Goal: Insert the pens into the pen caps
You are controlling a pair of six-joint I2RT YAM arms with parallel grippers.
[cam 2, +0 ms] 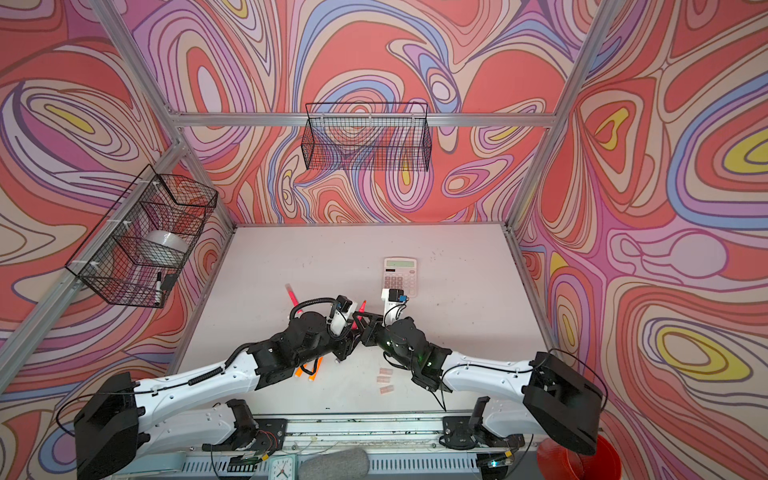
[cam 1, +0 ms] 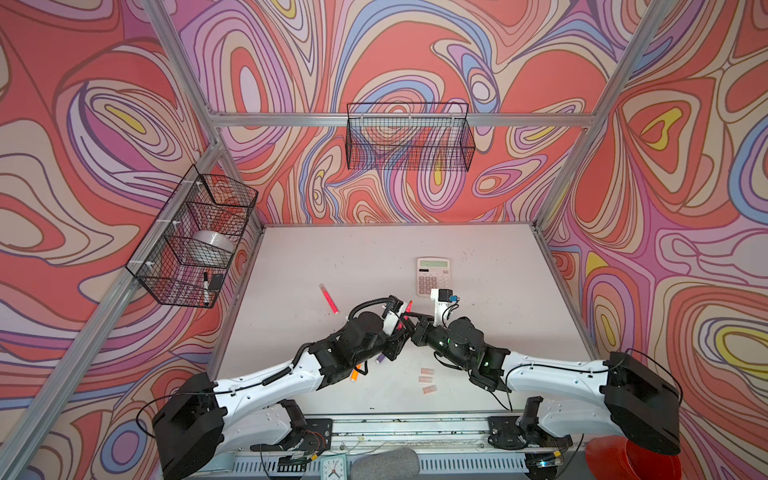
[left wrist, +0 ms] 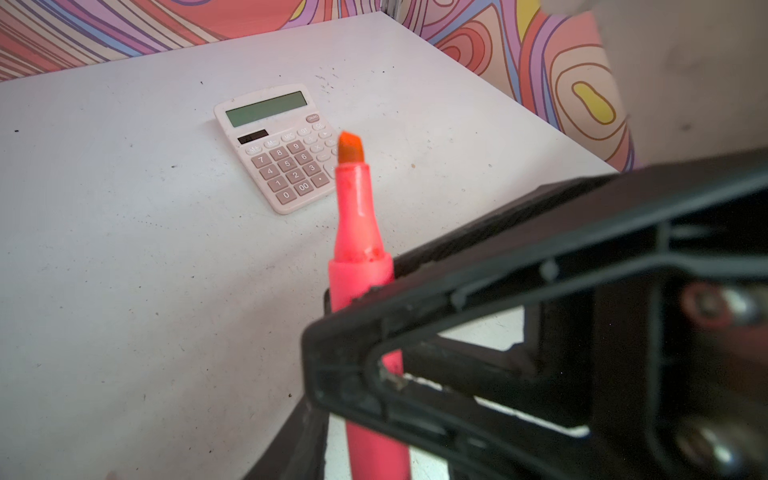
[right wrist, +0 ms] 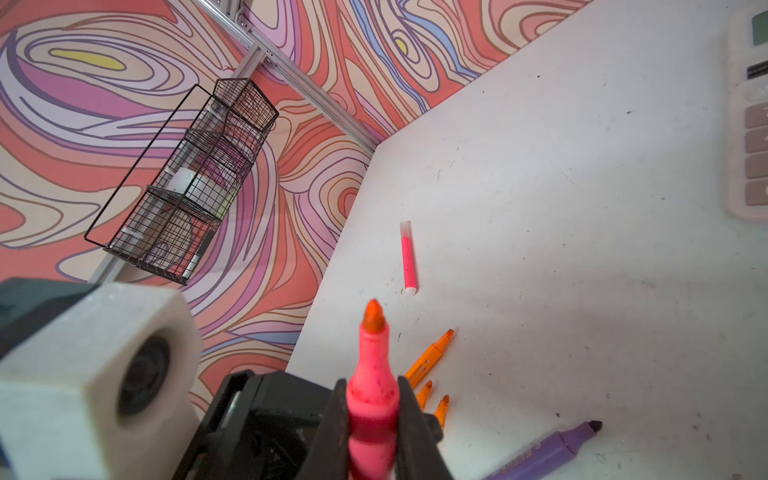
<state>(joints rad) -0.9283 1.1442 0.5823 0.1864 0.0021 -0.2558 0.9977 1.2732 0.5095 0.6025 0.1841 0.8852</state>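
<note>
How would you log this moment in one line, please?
right jaws: shut on uncapped pink pen | left jaws: unclear | table: one capped pink pen, three loose caps

I see a matt, speckled bench (left wrist: 124, 249); the calculator (left wrist: 274, 166) is matt plastic, and the pink pen (left wrist: 357, 216) near the calculator is smooth, slightly glossy plastic.

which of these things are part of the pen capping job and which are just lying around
For the job: held pink pen, capped pink pen, orange pens, purple pen, loose caps.
Just lying about: calculator, white roll, black-and-white marker, wire baskets.
</note>
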